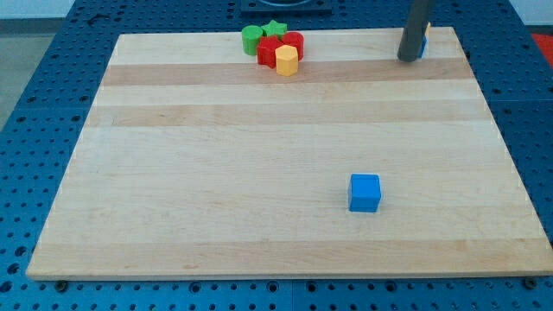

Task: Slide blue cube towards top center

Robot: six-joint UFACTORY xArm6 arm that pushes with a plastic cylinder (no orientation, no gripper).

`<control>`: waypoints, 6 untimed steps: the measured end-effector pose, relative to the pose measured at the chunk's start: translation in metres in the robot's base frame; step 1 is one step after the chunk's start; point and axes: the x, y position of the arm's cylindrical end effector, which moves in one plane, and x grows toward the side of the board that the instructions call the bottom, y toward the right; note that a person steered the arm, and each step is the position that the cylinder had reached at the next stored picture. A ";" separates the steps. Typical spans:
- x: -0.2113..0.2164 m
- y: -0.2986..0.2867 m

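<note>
The blue cube [364, 192] sits on the wooden board [216, 173], right of centre in the lower half. My tip [406, 59] is near the top right corner of the board, far above the cube and a little to its right. Behind the rod, a small blue block and a yellow one show only as slivers.
A tight cluster lies at the top centre: a green cylinder [252, 38], a green star [276, 29], red blocks [268, 49] [293, 41] and a yellow block [286, 60]. The board rests on a blue perforated table [52, 69].
</note>
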 end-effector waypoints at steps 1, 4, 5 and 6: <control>0.024 -0.001; 0.112 0.078; 0.155 0.088; 0.192 0.075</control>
